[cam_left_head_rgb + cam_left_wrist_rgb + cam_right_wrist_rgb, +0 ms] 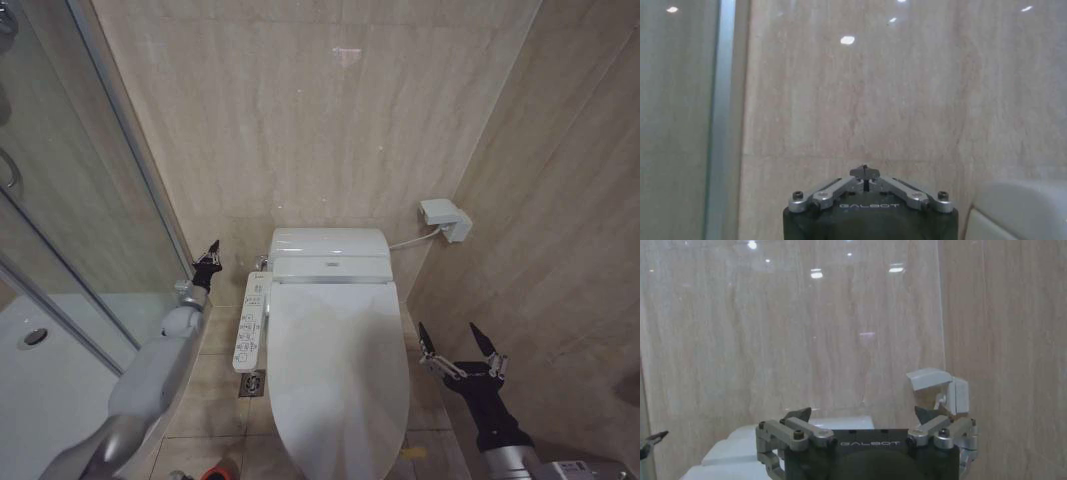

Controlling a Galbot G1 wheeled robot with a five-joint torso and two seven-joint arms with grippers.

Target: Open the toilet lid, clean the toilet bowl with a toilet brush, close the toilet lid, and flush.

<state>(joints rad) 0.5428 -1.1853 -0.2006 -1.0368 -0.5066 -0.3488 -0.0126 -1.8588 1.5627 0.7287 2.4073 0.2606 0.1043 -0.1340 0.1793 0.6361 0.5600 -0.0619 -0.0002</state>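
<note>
One toilet lid (338,370) lies closed. Two grippers: left gripper (209,254), fingers pinched together, far left; right gripper (463,345), fingers spread, near right.

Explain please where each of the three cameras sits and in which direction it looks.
Head view: on the robot's head, looking forward and down at the closed toilet lid; left gripper beside the tank, right gripper right of the toilet.
Left wrist view: on the left wrist, facing the tiled wall; shows the shut left gripper.
Right wrist view: on the right wrist, facing the same wall; shows the open right gripper.
Shared: the wall box appears in head and right wrist views.
</note>
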